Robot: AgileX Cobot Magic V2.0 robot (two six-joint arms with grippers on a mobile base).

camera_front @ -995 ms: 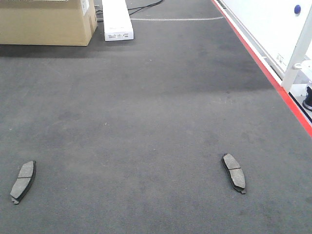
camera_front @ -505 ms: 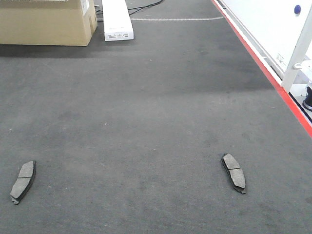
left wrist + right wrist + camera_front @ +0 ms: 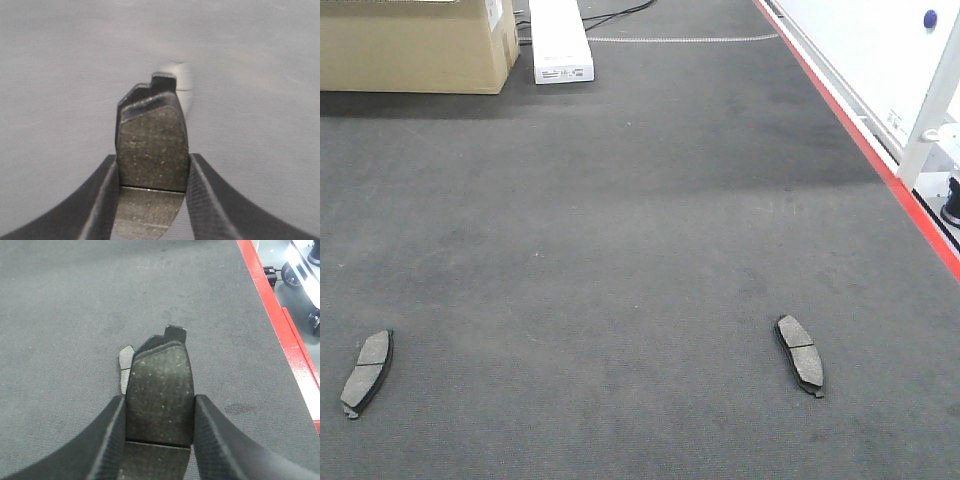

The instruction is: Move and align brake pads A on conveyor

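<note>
While nothing has shifted on the conveyor point(image 3: 620, 250) over the last second — two brake pads point(image 3: 800, 355) lying flat, well apart, as before — no placing yet. Left gripper point(image 3: 152, 172) clamped on a third pad point(image 3: 150, 145), above a pale blurred surface. Right gripper point(image 3: 159, 412) likewise clamped on a fourth point(image 3: 160, 390), hanging over the right-hand pad on the belt.
</note>
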